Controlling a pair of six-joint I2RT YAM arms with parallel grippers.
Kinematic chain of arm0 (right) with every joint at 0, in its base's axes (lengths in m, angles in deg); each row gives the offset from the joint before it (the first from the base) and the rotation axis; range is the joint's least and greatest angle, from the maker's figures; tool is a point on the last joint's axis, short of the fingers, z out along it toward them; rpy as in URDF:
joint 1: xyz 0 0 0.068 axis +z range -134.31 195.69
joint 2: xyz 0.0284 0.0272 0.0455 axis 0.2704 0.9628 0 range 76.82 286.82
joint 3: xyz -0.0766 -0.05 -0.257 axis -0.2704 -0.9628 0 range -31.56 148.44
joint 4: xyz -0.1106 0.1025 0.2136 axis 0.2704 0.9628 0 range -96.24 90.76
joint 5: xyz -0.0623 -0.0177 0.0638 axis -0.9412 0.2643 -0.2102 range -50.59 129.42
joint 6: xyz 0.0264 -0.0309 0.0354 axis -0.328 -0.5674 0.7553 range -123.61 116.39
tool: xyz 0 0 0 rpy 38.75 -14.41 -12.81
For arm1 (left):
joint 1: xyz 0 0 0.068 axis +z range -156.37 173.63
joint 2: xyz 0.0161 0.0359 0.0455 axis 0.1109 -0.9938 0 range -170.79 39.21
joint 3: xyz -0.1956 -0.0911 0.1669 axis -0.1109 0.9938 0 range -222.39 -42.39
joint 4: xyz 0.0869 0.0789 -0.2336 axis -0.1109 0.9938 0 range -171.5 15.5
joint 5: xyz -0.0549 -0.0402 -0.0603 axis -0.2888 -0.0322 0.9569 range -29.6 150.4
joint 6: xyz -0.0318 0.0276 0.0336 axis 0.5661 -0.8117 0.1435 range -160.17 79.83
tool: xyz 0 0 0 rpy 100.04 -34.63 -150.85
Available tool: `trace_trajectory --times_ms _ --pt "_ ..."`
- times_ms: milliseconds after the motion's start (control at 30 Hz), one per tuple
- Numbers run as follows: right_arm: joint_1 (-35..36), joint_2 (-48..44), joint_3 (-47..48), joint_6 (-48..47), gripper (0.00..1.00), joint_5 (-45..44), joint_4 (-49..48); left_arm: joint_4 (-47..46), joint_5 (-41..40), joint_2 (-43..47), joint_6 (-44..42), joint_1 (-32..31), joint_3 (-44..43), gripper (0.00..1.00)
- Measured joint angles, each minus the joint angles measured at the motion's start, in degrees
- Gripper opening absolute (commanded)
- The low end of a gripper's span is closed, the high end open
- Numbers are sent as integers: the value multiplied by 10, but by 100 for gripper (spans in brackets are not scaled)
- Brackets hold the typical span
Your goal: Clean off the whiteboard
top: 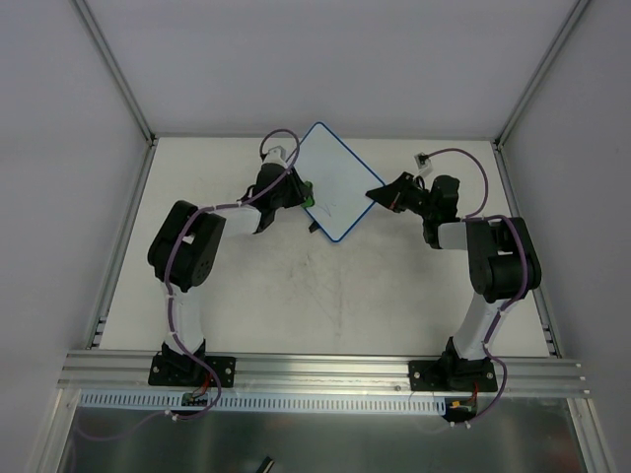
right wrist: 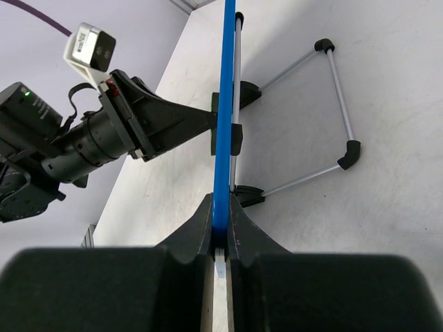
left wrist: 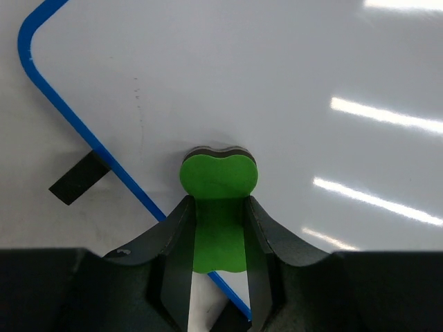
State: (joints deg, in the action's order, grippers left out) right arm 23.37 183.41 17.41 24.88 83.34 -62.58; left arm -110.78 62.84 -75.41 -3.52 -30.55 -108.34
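Blue-rimmed whiteboard (top: 333,187), rounded corners, faint dark marks near one corner, propped up askew.

Even, diffuse white light fills the enclosure in the overhead view, leaving only faint, soft shadows on the table (top: 325,296). In the left wrist view, bright streaks of reflected glare cross the glossy whiteboard (left wrist: 277,83). The near foreground of both wrist views sits dark and out of focus, while farther surfaces are sharp
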Motion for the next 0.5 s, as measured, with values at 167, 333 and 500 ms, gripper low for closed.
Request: trace_trajectory --times_ms 167,333,500 --pt "-2 0 0 1 0 -1 0 13 -36 9 -61 -47 -14 0" --pt "-4 5 0 7 0 0 -5 13 -45 17 -100 -82 -17 0" --pt "-5 6 0 10 0 0 -7 17 -46 23 -138 -107 -20 0"
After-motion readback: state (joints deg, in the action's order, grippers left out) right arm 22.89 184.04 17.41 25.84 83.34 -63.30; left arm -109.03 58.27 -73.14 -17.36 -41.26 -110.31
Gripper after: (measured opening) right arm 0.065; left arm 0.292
